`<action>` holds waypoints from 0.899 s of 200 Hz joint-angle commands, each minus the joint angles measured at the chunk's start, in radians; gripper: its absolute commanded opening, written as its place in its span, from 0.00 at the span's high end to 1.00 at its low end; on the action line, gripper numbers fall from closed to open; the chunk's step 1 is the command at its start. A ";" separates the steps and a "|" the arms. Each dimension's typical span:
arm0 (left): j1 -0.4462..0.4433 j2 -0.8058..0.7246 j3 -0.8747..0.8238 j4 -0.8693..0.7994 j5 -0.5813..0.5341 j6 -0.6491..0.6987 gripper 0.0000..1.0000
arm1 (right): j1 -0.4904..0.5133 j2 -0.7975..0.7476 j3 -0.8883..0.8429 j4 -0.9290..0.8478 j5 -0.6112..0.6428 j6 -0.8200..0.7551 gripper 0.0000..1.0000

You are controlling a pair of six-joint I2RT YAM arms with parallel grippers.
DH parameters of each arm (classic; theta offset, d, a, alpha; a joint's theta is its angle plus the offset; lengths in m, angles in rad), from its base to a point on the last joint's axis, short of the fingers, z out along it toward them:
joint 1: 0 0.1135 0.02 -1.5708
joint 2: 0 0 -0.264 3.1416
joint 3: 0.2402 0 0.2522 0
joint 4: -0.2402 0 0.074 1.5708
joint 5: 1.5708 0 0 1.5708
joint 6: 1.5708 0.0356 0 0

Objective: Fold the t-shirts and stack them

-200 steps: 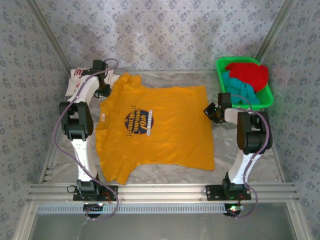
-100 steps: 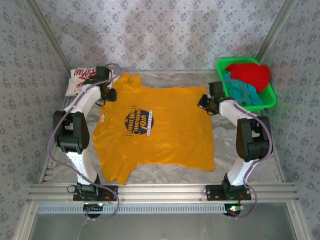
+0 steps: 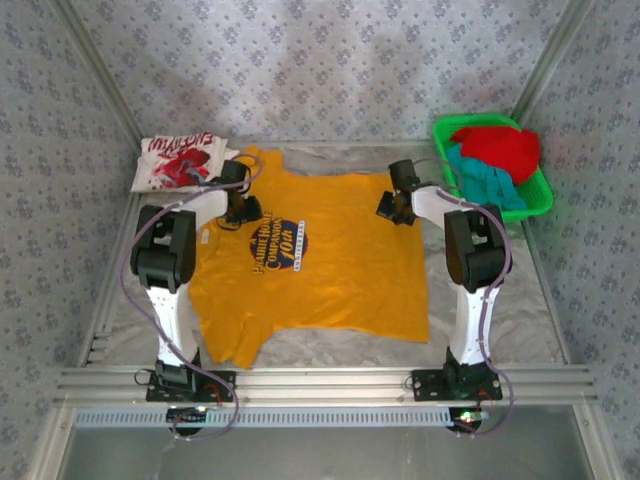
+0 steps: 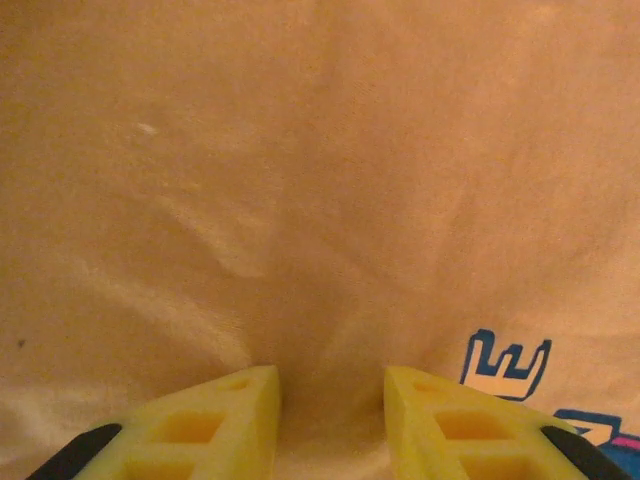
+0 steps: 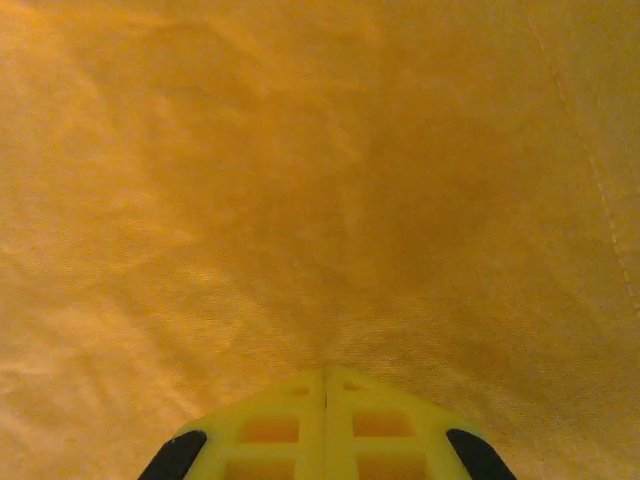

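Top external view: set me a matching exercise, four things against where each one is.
1. yellow-orange t-shirt
2. white t-shirt
3. green basket
4. red t-shirt

A. lying in the basket
B. standing at the far right corner
C. spread flat in the middle
D. folded at the far left corner

Pairs: 1-C, 2-D, 3-B, 4-A
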 commanded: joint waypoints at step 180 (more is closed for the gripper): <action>-0.078 0.278 0.819 -0.234 0.047 -0.032 0.49 | -0.131 0.065 0.381 -0.093 -0.071 0.143 0.94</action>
